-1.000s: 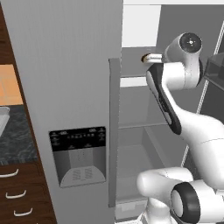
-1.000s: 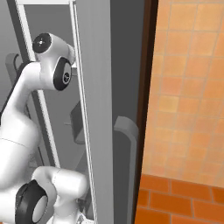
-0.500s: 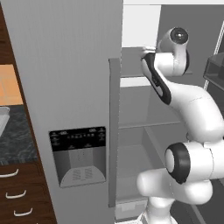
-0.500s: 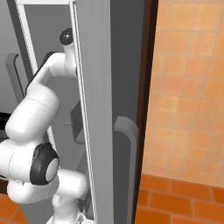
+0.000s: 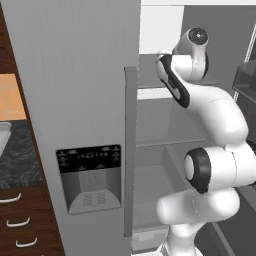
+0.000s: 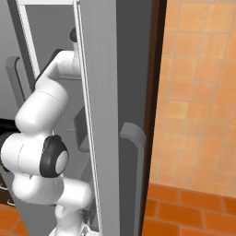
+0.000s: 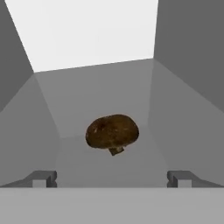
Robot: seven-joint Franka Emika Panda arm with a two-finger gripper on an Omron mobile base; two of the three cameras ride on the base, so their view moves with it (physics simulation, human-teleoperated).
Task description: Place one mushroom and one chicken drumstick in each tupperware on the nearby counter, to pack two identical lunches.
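Note:
A brown mushroom (image 7: pixel 112 132) lies cap-up on a grey fridge shelf, straight ahead of my gripper (image 7: pixel 111 178) in the hand view. The two fingertips (image 7: pixel 43 178) stand wide apart and open, short of the mushroom, with nothing between them. In the left base view my arm (image 5: pixel 210 110) reaches up into the open fridge at its upper shelf. The dark speckled counter (image 5: pixel 17 160) sits at the far left. A light-grey rim (image 5: pixel 3 136) pokes in on it, too cut off to tell whether it is a tupperware. The chicken drumstick is out of view.
The closed fridge door with its dispenser panel (image 5: pixel 90 177) and upright handle (image 5: pixel 131 150) stands left of the arm. Grey shelves (image 5: pixel 170 141) cross the open compartment. The opened door (image 6: pixel 99 115) hems the arm in on the right. Wood drawers (image 5: pixel 15 222) sit under the counter.
My arm has stretched up and forward into the fridge's upper shelf, its elbow unfolding. The base views have not shifted and the jaws stayed wide.

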